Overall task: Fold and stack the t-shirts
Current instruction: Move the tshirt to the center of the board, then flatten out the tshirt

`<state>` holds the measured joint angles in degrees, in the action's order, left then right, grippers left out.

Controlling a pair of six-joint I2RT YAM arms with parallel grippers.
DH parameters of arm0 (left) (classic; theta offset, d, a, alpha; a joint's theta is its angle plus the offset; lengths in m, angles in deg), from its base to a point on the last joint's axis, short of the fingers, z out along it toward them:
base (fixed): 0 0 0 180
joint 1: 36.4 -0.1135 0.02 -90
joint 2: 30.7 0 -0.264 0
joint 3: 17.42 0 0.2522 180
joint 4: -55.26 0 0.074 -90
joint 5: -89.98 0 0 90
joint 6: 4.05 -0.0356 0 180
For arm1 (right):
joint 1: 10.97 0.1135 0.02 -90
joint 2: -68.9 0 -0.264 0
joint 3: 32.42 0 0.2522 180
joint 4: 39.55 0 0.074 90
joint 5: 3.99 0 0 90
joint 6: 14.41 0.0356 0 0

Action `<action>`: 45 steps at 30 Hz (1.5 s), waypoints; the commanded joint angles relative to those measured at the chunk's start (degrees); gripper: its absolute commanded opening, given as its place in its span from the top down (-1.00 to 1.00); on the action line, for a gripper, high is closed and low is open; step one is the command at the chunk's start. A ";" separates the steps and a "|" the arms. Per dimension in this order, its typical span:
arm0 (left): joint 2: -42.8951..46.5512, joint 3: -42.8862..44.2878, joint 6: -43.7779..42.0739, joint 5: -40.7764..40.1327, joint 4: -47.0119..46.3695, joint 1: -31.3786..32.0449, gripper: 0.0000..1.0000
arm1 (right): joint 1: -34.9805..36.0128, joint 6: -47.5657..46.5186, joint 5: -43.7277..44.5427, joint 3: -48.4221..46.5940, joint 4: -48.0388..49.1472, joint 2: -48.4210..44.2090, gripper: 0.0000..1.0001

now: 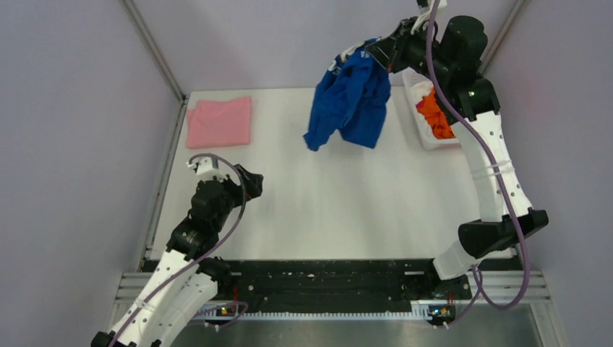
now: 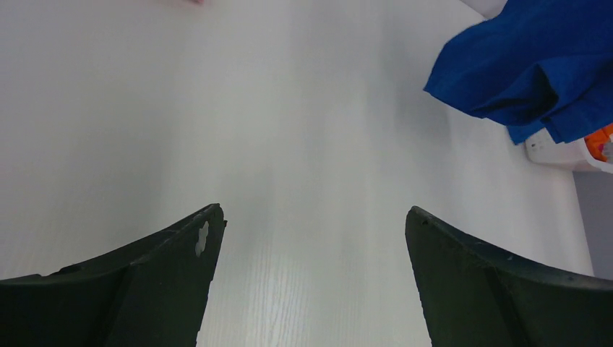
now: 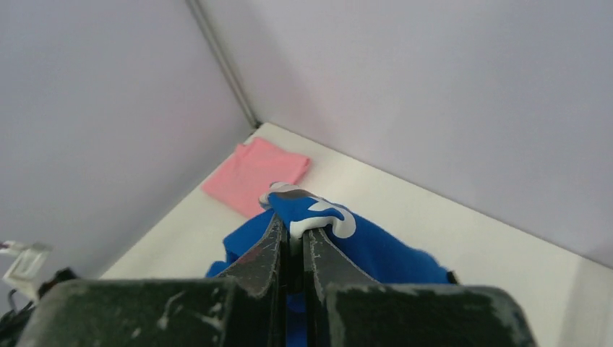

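Observation:
The royal blue t-shirt (image 1: 350,97) with white lettering hangs bunched in the air over the far middle of the table. My right gripper (image 1: 376,50) is shut on its top edge; in the right wrist view (image 3: 295,230) the jaws pinch blue and white cloth (image 3: 318,217). The shirt's hem shows in the left wrist view (image 2: 531,69). A folded light pink t-shirt (image 1: 219,121) lies flat at the far left, also in the right wrist view (image 3: 254,175). Orange shirts (image 1: 434,114) lie in the basket. My left gripper (image 1: 253,182) is open and empty above the table (image 2: 311,217).
A white lattice basket (image 1: 428,141) stands at the far right edge of the white table (image 1: 325,202), partly behind my right arm. Grey walls with metal posts enclose the table on three sides. A black rail runs along the near edge.

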<state>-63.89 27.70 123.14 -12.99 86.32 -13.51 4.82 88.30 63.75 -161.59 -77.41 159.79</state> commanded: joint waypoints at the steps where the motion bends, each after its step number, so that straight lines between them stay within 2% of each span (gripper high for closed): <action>1: 2.38 -0.58 1.39 -1.62 1.66 -0.29 -0.98 | 0.79 0.57 -8.70 1.01 4.22 -4.75 1.00; 4: 3.11 -0.60 1.82 -2.24 2.76 -0.28 -0.98 | 0.75 -0.61 -7.32 9.90 5.88 -8.20 1.00; 8: 2.80 -0.90 2.84 -3.83 3.86 -0.26 -0.98 | 0.79 -5.64 6.82 29.63 6.20 -14.80 1.00; 9: 2.52 -0.86 3.15 -4.28 4.13 -0.25 -0.98 | 0.66 -6.66 10.98 35.04 6.22 -15.90 0.91; 10: 2.02 -0.83 3.34 -4.41 4.41 -0.22 -0.98 | 0.70 -7.41 15.42 40.04 6.27 -16.66 0.72; 12: 0.81 -0.77 3.72 -4.39 4.82 -0.23 -0.98 | 0.41 -4.75 26.41 47.99 5.63 -15.44 0.02; 13: 0.11 -0.86 3.92 -4.33 4.89 -0.24 -0.98 | 0.21 -2.49 31.66 50.29 4.74 -13.98 -0.18; 15: -1.84 -0.90 4.57 -3.73 4.99 -0.27 -0.98 | -0.05 1.36 39.05 51.84 1.22 -11.22 -0.31; 17: -4.52 -1.30 4.85 -2.00 3.66 -0.22 -0.98 | -0.03 5.12 42.84 51.70 -2.92 -9.72 -0.34; 23: -16.42 -2.58 6.73 4.03 -4.49 -0.23 -0.98 | -0.03 10.45 39.03 58.49 -0.87 -15.43 -0.46; 24: -18.81 -2.33 6.75 4.99 -6.35 -0.25 -0.98 | 0.03 11.34 37.04 61.26 0.49 -17.02 -0.82; 25: -21.64 -1.82 6.58 5.72 -8.06 -0.29 -0.98 | 0.12 12.29 35.15 63.39 1.69 -18.99 -0.95; 29: -34.29 5.74 5.12 4.48 -10.45 -0.31 -0.98 | 1.44 16.27 31.55 71.78 5.23 -27.35 -0.97; 34: -52.16 20.31 3.12 1.81 -5.97 -0.61 -0.98 | 6.02 18.78 30.43 77.20 4.07 -31.52 -0.97; 39: -65.96 33.11 2.68 1.56 1.26 -1.17 -0.98 | 13.80 21.42 35.58 81.08 5.97 -28.84 -0.97; 45: -75.25 43.79 2.47 1.05 11.42 -1.20 -0.94 | 19.05 23.40 42.01 80.53 9.90 -21.61 -0.97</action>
<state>-135.69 65.66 126.31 -10.41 89.23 -14.52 21.57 109.39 99.86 -80.16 -72.49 134.92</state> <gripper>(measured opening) 0.984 0.986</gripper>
